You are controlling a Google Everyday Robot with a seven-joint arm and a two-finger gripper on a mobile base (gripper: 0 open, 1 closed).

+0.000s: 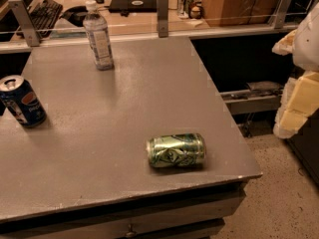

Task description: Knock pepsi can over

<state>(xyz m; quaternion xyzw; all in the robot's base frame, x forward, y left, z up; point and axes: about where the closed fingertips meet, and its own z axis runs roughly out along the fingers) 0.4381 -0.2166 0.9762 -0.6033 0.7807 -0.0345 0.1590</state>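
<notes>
The pepsi can stands upright near the left edge of the grey table. It is dark blue with a round red-white-blue logo and a silver top. My gripper, white and pale yellow, hangs at the far right of the view, off the table's right side and above the floor. It is far from the pepsi can, and nothing shows in it.
A green patterned can lies on its side near the table's front right. A clear water bottle stands upright at the back left. Behind the table runs a rail with metal posts, and behind it a desk with a keyboard.
</notes>
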